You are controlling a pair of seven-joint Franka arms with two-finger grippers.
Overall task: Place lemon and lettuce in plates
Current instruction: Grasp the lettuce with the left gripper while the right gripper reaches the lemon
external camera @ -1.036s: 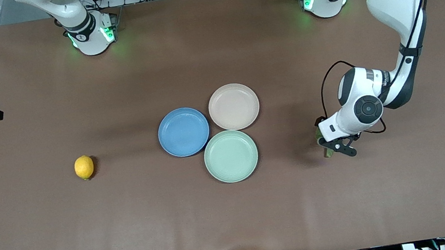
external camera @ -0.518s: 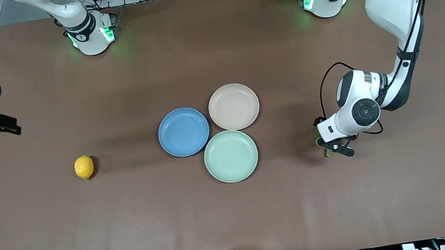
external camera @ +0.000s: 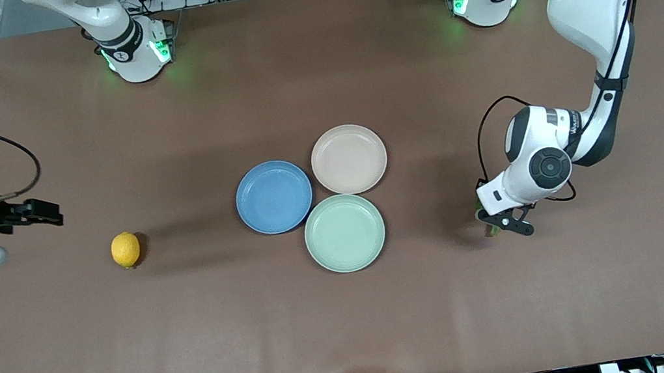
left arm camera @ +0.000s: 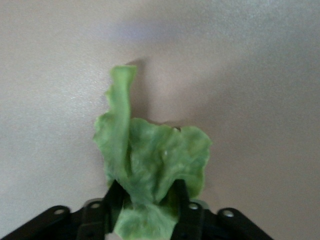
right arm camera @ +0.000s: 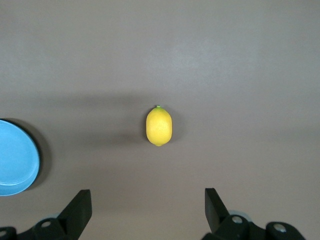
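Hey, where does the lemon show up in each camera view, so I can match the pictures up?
Front view: the lemon lies on the table toward the right arm's end, apart from the blue plate.
Left wrist view: not in it; only the lettuce shows there.
Right wrist view: the lemon sits mid-picture on bare table, ahead of the open right gripper.
Shared landmark: the blue plate, seen in the front and right wrist views.

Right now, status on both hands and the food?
Left hand closing on lettuce, low at table. Right hand open, above lemon. Blue plate, beige plate empty. Nothing blocking.
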